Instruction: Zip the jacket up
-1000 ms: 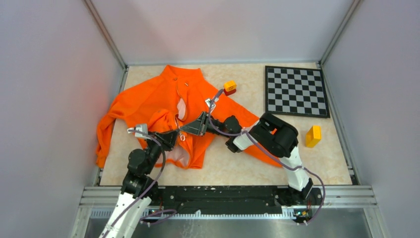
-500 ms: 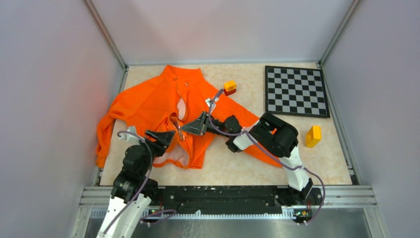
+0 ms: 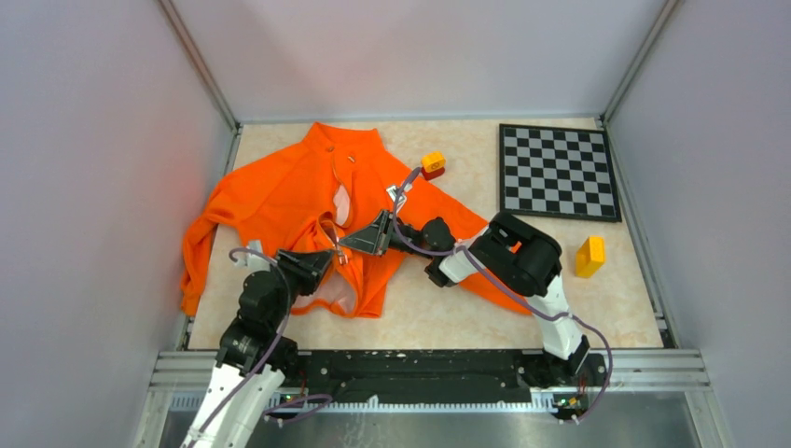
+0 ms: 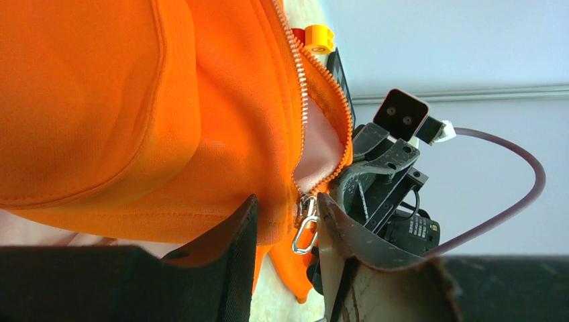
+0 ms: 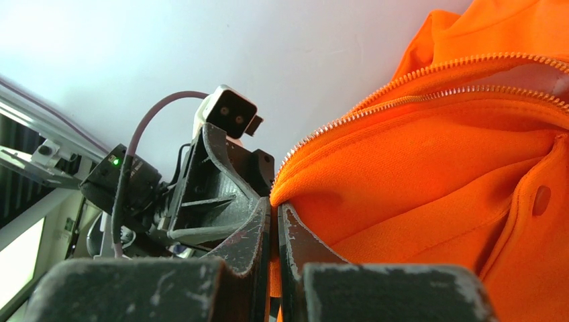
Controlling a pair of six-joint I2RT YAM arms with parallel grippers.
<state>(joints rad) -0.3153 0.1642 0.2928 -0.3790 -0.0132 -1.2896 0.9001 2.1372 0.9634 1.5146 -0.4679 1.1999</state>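
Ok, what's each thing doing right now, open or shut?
jacket: rumpled, zip open, lining showing.
zipper pull: dangling, ungripped.
left gripper: open around zipper pull.
right gripper: shut on jacket edge.
chessboard: flat, bare.
yellow block: sitting alone.
orange brick: stacked on red brick.

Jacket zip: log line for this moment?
left hand open, straddling zipper pull | right hand shut on jacket | zipper open above pull

One bright orange fabric jacket [image 3: 280, 201]; one black-and-white checkered board [image 3: 558, 172], far right; two small plastic blocks: a yellow-and-red block [image 3: 433, 165], a yellow block [image 3: 589, 257].
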